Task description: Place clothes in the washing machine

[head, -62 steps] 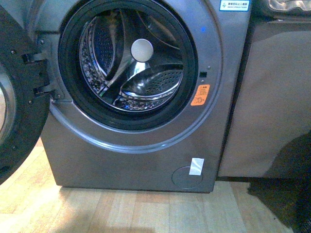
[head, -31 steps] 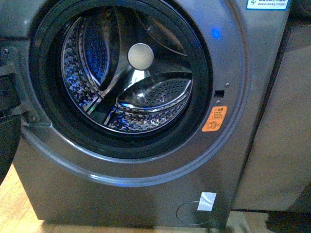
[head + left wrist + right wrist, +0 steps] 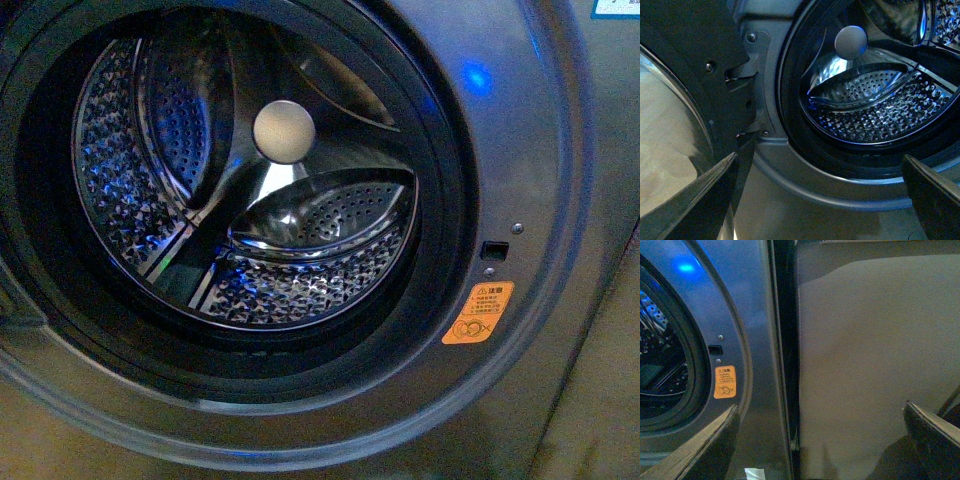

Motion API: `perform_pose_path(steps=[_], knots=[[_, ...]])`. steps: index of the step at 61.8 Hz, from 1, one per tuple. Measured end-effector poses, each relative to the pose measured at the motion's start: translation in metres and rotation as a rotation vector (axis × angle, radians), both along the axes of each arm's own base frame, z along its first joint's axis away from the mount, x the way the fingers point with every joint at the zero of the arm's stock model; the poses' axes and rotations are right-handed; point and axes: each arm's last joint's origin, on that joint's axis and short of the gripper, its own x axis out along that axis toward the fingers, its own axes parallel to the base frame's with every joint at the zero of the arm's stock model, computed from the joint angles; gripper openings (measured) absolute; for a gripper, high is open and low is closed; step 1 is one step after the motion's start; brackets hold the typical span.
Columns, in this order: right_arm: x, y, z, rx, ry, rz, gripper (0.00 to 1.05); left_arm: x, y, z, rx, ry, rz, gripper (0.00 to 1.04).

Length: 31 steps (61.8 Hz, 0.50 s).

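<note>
While wide and empty, left fingers (image 3: 702, 200) and right fingers (image 3: 702, 445) near washing machine (image 3: 540, 160).

Only the tips get picked up by the wrist cameras, tbh. The left hand (image 3: 820, 157), a dark pair of wedge-shaped fingers (image 3: 695, 200), is seen spread wide, each finger tapering inward to a thin edge, with a clear gap left between them. Same deal for the right hand (image 3: 820, 407). Its dark wedge fingers (image 3: 935, 435) are held far apart, and a paler strip of light is caught along each inner edge. Nothing is gripped by either hand. The arms and wrists themselves can't be made out.
</note>
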Motion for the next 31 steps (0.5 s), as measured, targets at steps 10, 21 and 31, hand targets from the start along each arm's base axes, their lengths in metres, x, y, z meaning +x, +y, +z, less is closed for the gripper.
perform_pose_path(steps=[10,21,31], knots=[[0.003,-0.005,0.005,0.058,0.087,0.243,0.97,0.000,0.000,0.000,0.000,0.000,0.000,0.98],[0.011,-0.040,0.049,0.075,0.019,0.367,0.97,0.000,0.000,0.000,0.000,0.000,0.000,0.98],[0.023,-0.106,0.085,0.029,-0.034,0.227,0.97,0.000,0.000,0.000,0.000,0.000,0.000,0.98]])
